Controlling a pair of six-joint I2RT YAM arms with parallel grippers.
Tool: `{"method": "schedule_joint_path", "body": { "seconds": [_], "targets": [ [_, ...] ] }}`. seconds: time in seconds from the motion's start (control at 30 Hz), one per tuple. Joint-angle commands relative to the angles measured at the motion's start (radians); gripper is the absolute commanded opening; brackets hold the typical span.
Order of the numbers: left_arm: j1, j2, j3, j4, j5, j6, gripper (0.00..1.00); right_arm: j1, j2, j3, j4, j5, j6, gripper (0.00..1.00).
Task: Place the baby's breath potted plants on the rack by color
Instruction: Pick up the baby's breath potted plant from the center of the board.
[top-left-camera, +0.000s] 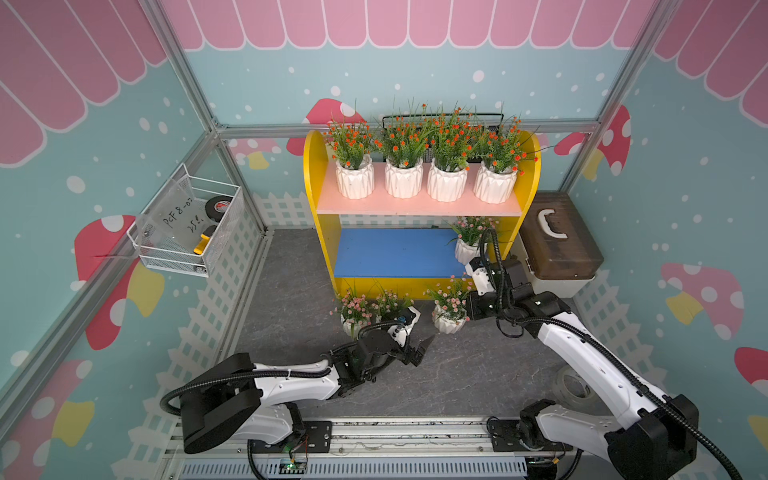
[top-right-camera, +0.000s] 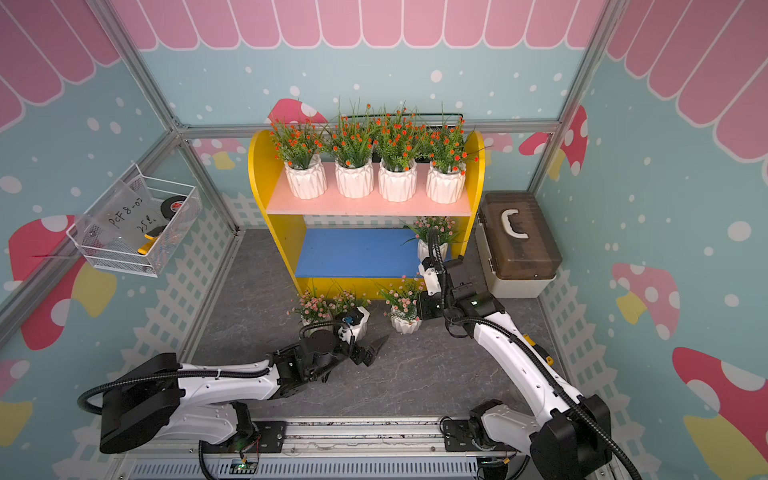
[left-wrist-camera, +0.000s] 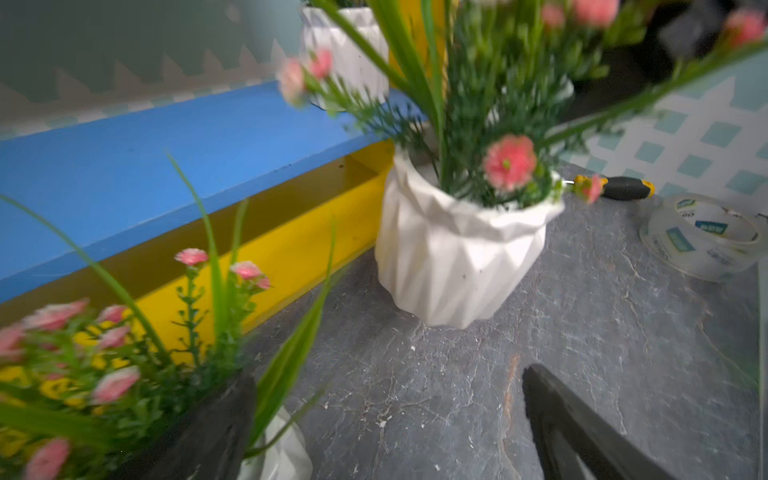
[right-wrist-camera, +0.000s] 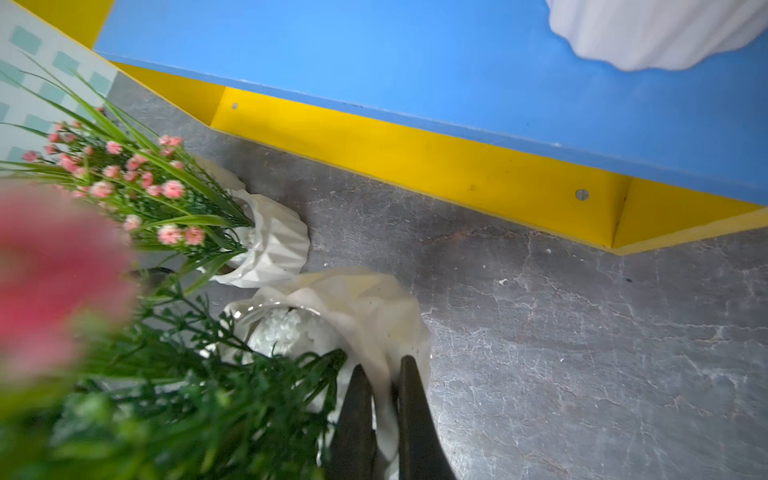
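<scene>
The rack (top-left-camera: 311, 183) (top-right-camera: 257, 178) stands at the back. Several orange-flowered baby's breath potted plants (top-left-camera: 403, 178) line its pink shelf. One pink-flowered plant (top-left-camera: 467, 245) (right-wrist-camera: 656, 33) sits at the right end of the blue shelf (top-left-camera: 395, 253). On the floor in front stand three pink-flowered plants: left (top-left-camera: 353, 313), middle (top-left-camera: 392, 305) (right-wrist-camera: 270, 245) and right (top-left-camera: 449, 320) (left-wrist-camera: 457, 257). My right gripper (right-wrist-camera: 384, 365) (top-left-camera: 463, 313) is shut on the right plant's pot rim (right-wrist-camera: 361, 316). Just right of the middle plant's pot, my left gripper (left-wrist-camera: 388, 374) (top-left-camera: 417, 334) is open with only floor between its fingers.
A white wire basket (top-left-camera: 187, 224) hangs on the left wall. A brown-lidded box (top-left-camera: 557, 241) stands right of the rack, and a black wire basket (top-left-camera: 440, 120) sits behind the rack. A clear tape roll (top-left-camera: 573, 386) (left-wrist-camera: 702, 237) and a screwdriver (left-wrist-camera: 615, 189) lie on the floor at the right.
</scene>
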Motion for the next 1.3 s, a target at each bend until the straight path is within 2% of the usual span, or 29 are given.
{"method": "schedule_joint_path", "body": {
  "seconds": [0.0,0.3,0.77,1.0,1.27],
  "targets": [
    [-0.032,0.079,0.072,0.11,0.026,0.046,0.98,-0.003,-0.022,0.037,-0.015,-0.073,-0.025,0.0],
    [-0.078,0.248,0.229,0.17,-0.002,0.082,0.98,-0.003,-0.034,0.037,-0.025,-0.089,-0.026,0.0],
    [-0.08,0.33,0.298,0.214,-0.048,0.059,0.98,-0.004,-0.083,-0.002,-0.007,-0.122,0.0,0.0],
    [-0.08,0.354,0.311,0.228,-0.04,0.044,0.91,-0.005,-0.099,-0.027,0.012,-0.133,0.016,0.0],
    [-0.08,0.362,0.306,0.243,-0.037,0.05,0.77,-0.006,-0.102,-0.038,0.02,-0.144,0.019,0.0]
  ]
}}
